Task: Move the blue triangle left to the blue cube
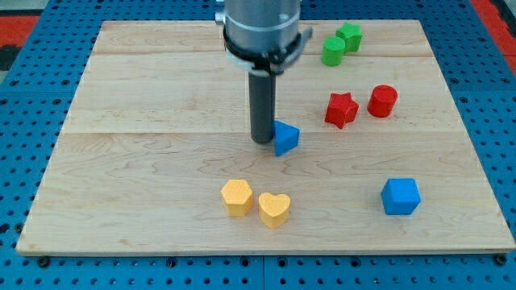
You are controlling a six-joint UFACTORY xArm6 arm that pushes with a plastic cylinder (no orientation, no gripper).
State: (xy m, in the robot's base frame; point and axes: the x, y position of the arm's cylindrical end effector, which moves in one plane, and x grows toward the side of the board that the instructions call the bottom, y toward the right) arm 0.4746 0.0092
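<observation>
Half the job looks left: my tip (262, 140), a bare rod with nothing to grasp, touches the blue triangle (285, 138) mid-board, well apart from the blue cube (400, 196)

place: robotics lab | evidence: blue pegboard bench (24, 121), wooden board (145, 161), coloured blocks

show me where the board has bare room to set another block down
Free: the whole stretch at the view's left of my tip and the yellow blocks; also between blue triangle and blue cube. Crowded: the view's top right, green blocks and red blocks.
</observation>
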